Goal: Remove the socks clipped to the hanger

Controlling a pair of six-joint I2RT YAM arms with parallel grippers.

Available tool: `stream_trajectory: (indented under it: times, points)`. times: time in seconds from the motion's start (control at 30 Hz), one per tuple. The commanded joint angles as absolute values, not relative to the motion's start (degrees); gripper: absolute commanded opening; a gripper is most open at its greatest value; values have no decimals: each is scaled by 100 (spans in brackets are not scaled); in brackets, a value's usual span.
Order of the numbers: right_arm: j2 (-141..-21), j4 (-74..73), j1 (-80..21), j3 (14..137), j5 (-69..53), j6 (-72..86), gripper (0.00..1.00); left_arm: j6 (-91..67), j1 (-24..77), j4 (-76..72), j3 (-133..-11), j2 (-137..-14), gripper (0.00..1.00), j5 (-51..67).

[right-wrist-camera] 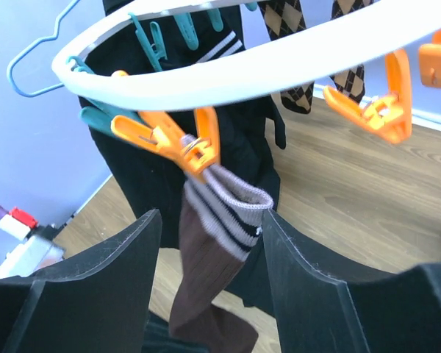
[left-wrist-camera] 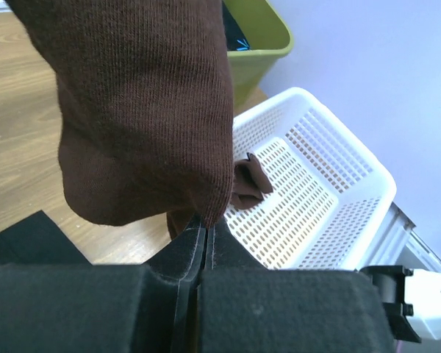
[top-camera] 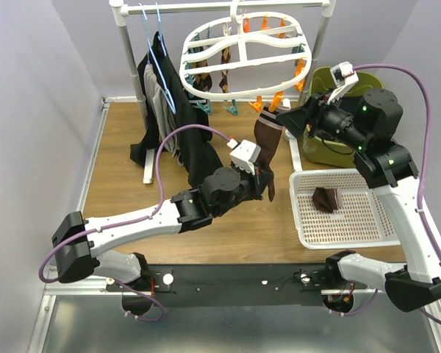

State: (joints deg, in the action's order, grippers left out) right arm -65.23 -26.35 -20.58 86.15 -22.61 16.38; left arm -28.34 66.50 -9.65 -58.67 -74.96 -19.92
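My left gripper [left-wrist-camera: 206, 224] is pinched tight on the foot of a brown sock [left-wrist-camera: 143, 110], while my right gripper [right-wrist-camera: 209, 220] stands wide on either side of its striped cuff, which an orange clip [right-wrist-camera: 187, 143] holds to the white hanger [right-wrist-camera: 228, 77].

Hanger [right-wrist-camera: 206, 81] rim and orange clip [right-wrist-camera: 195, 143] bar the way just above the right gripper [right-wrist-camera: 209, 217]; a sock [right-wrist-camera: 206, 287] fills its gap.
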Motion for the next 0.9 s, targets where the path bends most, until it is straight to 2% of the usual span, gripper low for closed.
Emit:
stream_trajectory:
  times: [0.0,0.13,0.2,0.3,0.63,0.87]
  points:
    - [-6671,-2049,-2083,8701,-2645,1486,66,-2883,6662,-949,-5801,-7330,0,-1696]
    - [-6759,-1723,-2083,8745,-2970,1424,66,-2857,6671,-940,-5818,-7321,0,-1679]
    - [-6724,-1522,-2074,8692,-2962,1398,72,-2839,6662,-949,-5827,-7313,0,-1679]
    - [-6785,-1520,-2083,8745,-2988,1266,73,-2821,6662,-941,-5845,-7295,0,-1644]
    - [-6943,-1152,-2083,8605,-3067,1371,73,-2848,6662,-905,-5818,-7137,0,-1573]
    - [-6969,-949,-2083,8561,-2989,1485,68,-2962,6662,-905,-5757,-7172,0,-1486]
